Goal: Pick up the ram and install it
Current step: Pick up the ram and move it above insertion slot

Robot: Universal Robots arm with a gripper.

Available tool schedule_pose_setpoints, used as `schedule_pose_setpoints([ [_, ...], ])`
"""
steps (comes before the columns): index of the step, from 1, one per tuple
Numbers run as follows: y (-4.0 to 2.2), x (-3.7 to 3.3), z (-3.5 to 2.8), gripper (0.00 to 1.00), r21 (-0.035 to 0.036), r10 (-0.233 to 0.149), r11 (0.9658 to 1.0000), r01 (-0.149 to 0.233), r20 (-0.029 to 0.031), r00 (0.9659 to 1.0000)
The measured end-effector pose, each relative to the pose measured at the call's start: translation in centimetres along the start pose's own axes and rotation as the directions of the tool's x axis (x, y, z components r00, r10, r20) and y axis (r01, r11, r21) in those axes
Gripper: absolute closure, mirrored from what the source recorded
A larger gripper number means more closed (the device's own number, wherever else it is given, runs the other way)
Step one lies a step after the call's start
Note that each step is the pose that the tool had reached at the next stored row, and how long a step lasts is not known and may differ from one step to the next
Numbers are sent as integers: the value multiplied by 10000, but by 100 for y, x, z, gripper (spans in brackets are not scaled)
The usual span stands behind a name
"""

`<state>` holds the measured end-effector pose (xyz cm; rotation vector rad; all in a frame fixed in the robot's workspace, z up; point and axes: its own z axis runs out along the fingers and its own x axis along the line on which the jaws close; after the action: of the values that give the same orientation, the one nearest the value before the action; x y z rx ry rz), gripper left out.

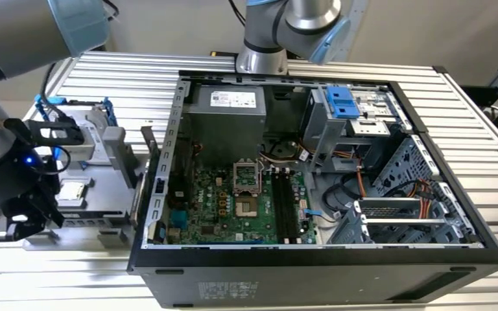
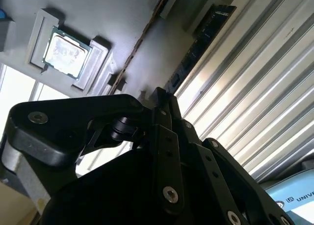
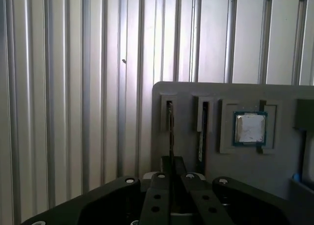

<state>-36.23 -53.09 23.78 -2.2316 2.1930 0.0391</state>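
Claw (image 3: 170, 161) at ram (image 2: 201, 44) standing in grey tray (image 3: 186, 92), processor chip (image 3: 250, 128) nearby

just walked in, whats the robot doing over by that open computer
A robot arm is partway through a ram install. Its hand is down at the grey holder that sits beside the open computer case, on the exterior view's left. The hand is lined up with the slots where the ram stands on edge, near a loose processor chip. The black memory slots on the motherboard look empty, so nothing is installed yet.
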Motion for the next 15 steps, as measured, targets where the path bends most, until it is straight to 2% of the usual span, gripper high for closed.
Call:
schedule_pose_setpoints([
  [15,2,-6,-233,100,1,0,10000,0,1,10000],
])
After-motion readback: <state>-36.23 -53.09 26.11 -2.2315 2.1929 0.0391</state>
